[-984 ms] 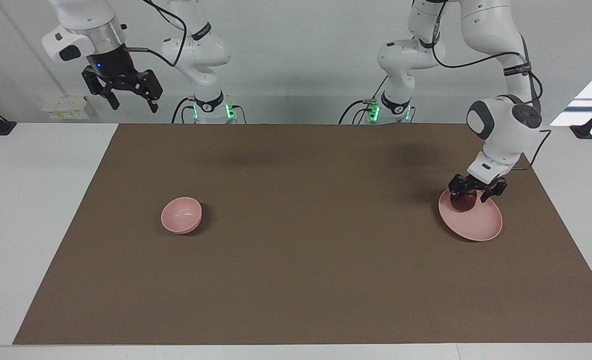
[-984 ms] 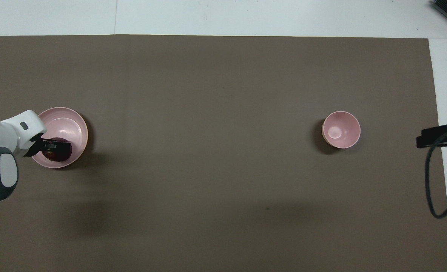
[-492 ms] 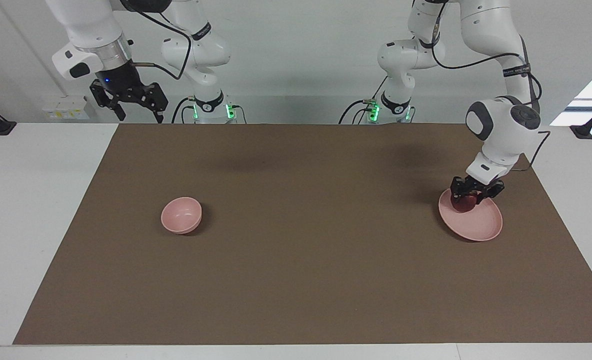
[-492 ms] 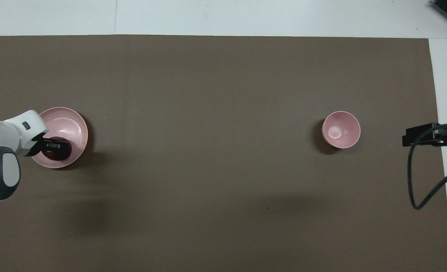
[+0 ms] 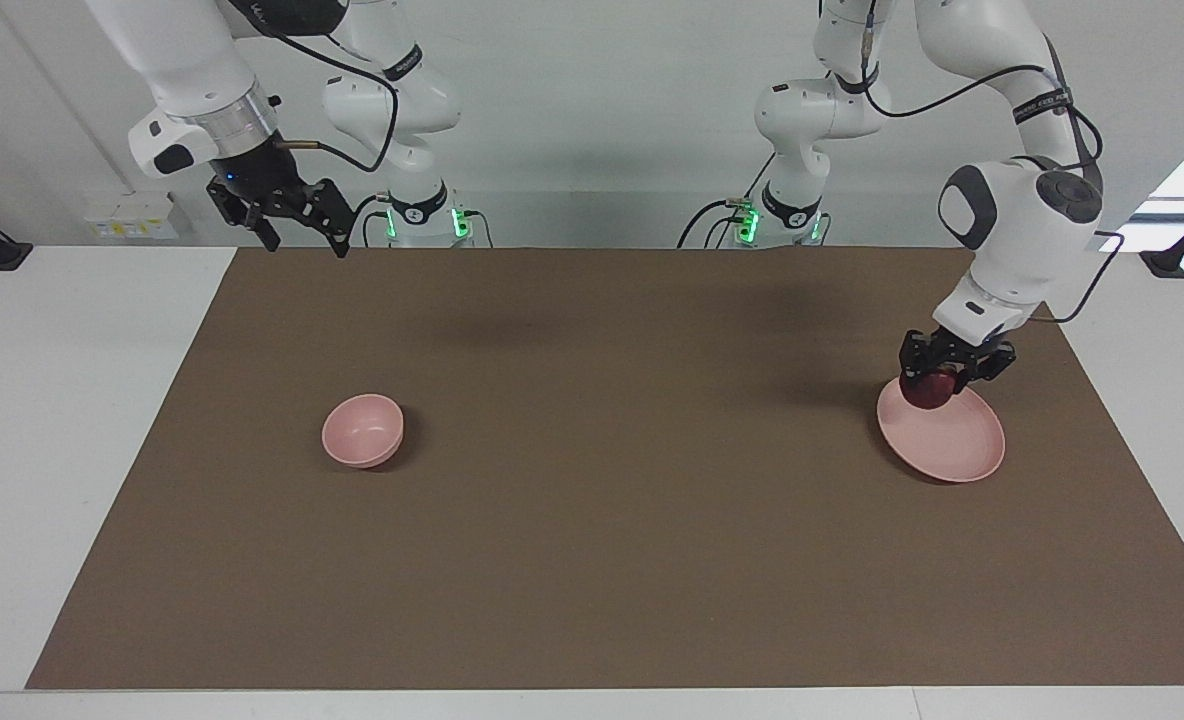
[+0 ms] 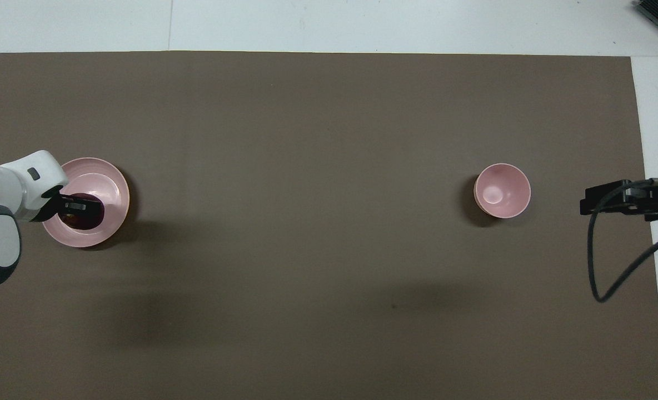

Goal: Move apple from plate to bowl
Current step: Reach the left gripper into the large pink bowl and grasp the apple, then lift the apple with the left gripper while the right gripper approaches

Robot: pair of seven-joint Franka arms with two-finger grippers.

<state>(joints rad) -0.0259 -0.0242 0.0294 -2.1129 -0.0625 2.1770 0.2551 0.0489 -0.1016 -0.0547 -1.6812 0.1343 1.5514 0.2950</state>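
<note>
Facing view first: your left gripper point(image 5: 942, 377) is clamped on the apple point(image 5: 929, 390), held just above the plate's point(image 5: 952, 445) robot-side rim. The bowl point(image 5: 363, 430) sits well apart from the plate, toward the right arm's end. Your right gripper point(image 5: 292, 222) hangs high with its jaws spread wide. Overhead, you see the apple point(image 6: 87, 213) over the plate point(image 6: 112, 183), pinched by the left gripper point(image 6: 76, 207); the bowl point(image 6: 502, 190) stands alone.

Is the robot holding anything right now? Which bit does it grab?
Yes. The left gripper is shut on the apple, pinching its upper sides from above, just over the plate. The right gripper is open and holds nothing.
</note>
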